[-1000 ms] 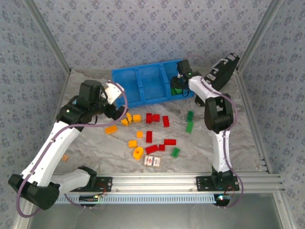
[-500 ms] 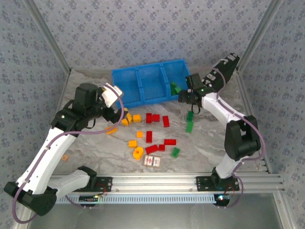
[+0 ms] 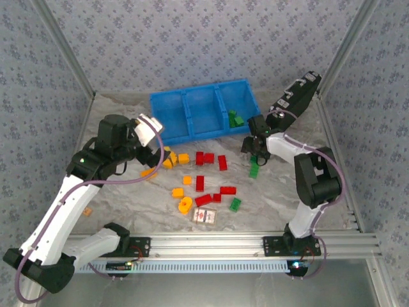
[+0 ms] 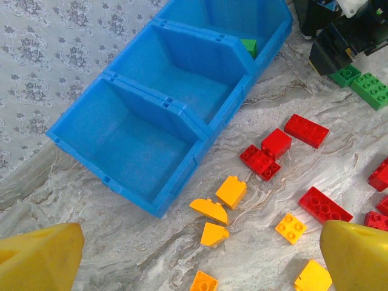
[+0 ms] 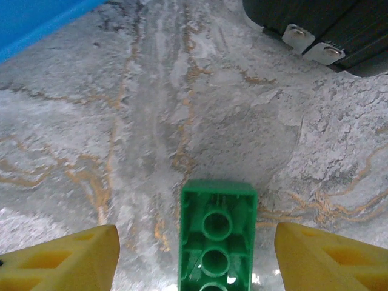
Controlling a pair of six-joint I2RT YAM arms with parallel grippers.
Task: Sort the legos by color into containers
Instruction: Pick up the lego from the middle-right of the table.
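The right gripper (image 5: 195, 257) is released: its yellow fingers (image 5: 60, 260) stand apart on either side of a green brick (image 5: 217, 236) and touch neither flank. The brick lies flat on the marbled table (image 5: 151, 121), near the black case (image 5: 315, 24) and just off the right end of the blue tray (image 4: 182, 174). A second green brick (image 3: 254, 169) lies just nearer the arm bases.

The left gripper (image 4: 197, 259) is also released, jaws fully spread and holding nothing. It hangs over the orange bricks (image 4: 231, 191) near the tray's left compartment, with the red bricks (image 4: 306, 130) close beside them.

Handling notes:
1. Expect the green brick to be light, rigid and hollow. It should not deform under the jaws, and fragility is not a concern.
2. Expect the side walls to be smooth, moulded and slippery. A grip placed off-centre is likely to make the brick pivot or squirt out.
3. Take hold across the two long flanks, at mid-length, with the pads square to them. Do not pinch on a corner or on the top face with the round features.
4. Lower far enough that the pads cover most of the wall height before you close.

Destination: the tray's right compartment, where other green pieces (image 3: 235, 119) already lie. The other two compartments look empty.
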